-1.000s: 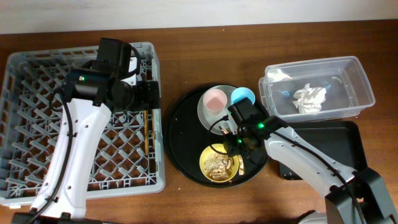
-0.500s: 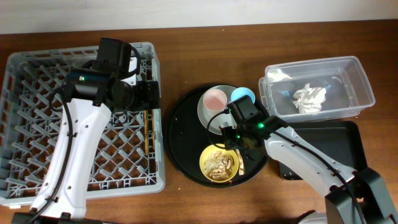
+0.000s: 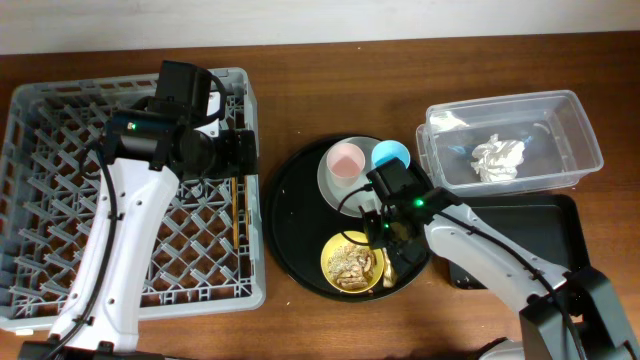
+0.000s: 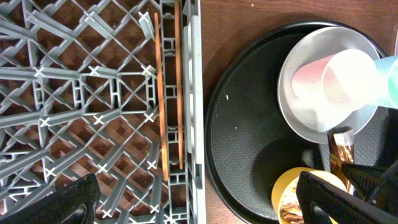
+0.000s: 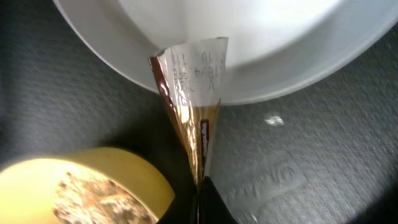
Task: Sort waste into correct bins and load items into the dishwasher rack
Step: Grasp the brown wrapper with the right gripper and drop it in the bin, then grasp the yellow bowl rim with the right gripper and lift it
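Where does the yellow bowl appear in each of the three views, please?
Overhead: the yellow bowl sits lower centre, below the pale plate.
Left wrist: the bowl is at the bottom edge, right of centre.
Right wrist: the bowl fills the bottom-left corner.
Shared landmark: the pale plate beside it.

On the table [image 3: 330,60] I count one grey dishwasher rack [image 3: 50,150] and two wooden chopsticks [image 4: 159,106]. There is one round black tray [image 3: 295,220]. For the dishes I count one pale plate [image 3: 330,185], one yellow bowl [image 3: 326,255] and two cups: one pink cup [image 3: 346,160] and one light-blue cup [image 3: 391,154]. The waste is of three kinds: one white napkin [image 3: 498,158], one gold-brown wrapper [image 5: 193,118], and one heap of beige food scraps [image 3: 350,265], whose crumbs are too small for me to count. The bins are two: one clear tub [image 3: 560,150] and one shallow black tray [image 3: 540,225]. One more small white piece [image 3: 450,121] shows in the tub, but I cannot tell what it is.
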`<action>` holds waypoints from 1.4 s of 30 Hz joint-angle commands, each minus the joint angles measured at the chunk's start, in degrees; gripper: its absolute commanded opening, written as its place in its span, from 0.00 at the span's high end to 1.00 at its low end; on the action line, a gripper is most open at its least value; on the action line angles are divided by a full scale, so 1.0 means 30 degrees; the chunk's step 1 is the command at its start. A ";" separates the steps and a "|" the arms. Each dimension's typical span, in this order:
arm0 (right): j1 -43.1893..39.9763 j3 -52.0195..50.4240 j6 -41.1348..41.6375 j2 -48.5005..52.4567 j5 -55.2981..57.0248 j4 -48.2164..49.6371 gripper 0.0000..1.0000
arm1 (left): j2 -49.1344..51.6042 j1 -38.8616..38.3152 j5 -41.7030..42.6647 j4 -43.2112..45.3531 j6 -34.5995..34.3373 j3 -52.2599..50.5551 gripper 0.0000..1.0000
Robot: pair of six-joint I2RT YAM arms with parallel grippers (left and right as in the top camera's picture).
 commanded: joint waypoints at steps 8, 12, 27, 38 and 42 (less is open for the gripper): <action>-0.8371 0.3330 -0.0299 -0.2324 -0.1282 0.0000 0.96 | -0.0015 0.0029 0.0124 -0.0015 -0.0044 0.0211 0.01; -1.2029 0.3330 0.0495 -0.2055 -0.6025 0.2375 0.96 | -0.0015 0.0029 0.0124 -0.0015 -0.0044 0.0211 0.01; -1.5336 0.3330 0.2157 -0.1916 -0.3089 0.6309 0.48 | -0.0015 0.0029 0.0124 -0.0015 -0.0044 0.0211 0.01; -1.0899 0.3330 -0.2973 -0.6849 -1.1125 -0.2106 0.18 | -0.0015 0.0029 0.0124 -0.0015 -0.0044 0.0211 0.01; -0.4568 0.3330 -0.3271 -0.8138 -0.6798 -0.5289 0.20 | -0.0015 0.0029 0.0124 -0.0015 -0.0044 0.0211 0.01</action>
